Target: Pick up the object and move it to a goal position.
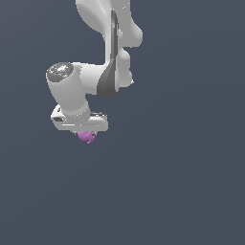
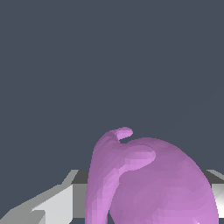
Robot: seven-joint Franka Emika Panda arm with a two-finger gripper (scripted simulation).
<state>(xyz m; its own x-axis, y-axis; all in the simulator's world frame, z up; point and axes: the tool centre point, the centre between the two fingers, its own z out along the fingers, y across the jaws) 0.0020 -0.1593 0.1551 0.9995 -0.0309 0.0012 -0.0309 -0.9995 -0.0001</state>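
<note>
The object point(image 1: 86, 136) is a tiny violet-pink rounded blob with a small curved fin. In the exterior view it sits right under the white hand of my arm, between the fingers of my gripper point(image 1: 86, 134), which are mostly hidden by the hand and the blob. In the wrist view the object point(image 2: 153, 183) fills the near part of the picture, with its fin curling outward. Grey-white fingers point(image 2: 52, 203) show on both sides of it, pressed against it. The gripper is shut on the object.
The white arm point(image 1: 107, 43) comes down from the upper part of the exterior view. Around it is only a plain dark grey-blue surface point(image 1: 182, 182), with no other objects, edges or goal mark in view.
</note>
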